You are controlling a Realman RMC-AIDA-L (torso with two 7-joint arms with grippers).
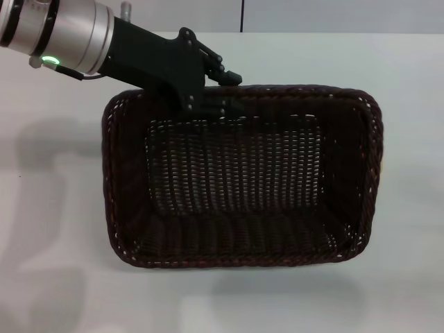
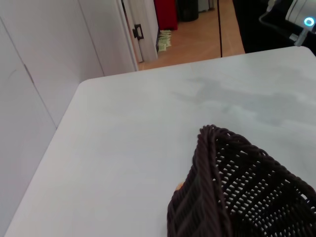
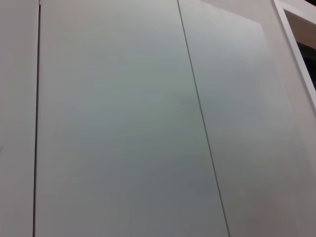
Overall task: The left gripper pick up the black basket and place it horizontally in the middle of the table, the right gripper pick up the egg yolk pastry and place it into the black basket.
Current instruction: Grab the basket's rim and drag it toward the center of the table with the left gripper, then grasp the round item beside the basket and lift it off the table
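Note:
The black basket [image 1: 243, 180] fills the middle of the head view, long side across, open side up. It seems to be held a little above the white table [image 1: 55, 277], with its shadow below it. My left gripper [image 1: 220, 103] is shut on the basket's far rim near its middle. One corner of the basket [image 2: 232, 187] shows in the left wrist view. A small orange-beige bit [image 2: 178, 186] peeks from behind that corner; it may be the egg yolk pastry, mostly hidden. My right gripper is out of view; only part of its arm with the blue light [image 2: 307, 20] shows.
The table's far edge [image 1: 312, 32] runs behind the basket. The right wrist view shows only pale wall panels [image 3: 123, 123]. A doorway and orange floor [image 2: 187, 34] lie beyond the table in the left wrist view.

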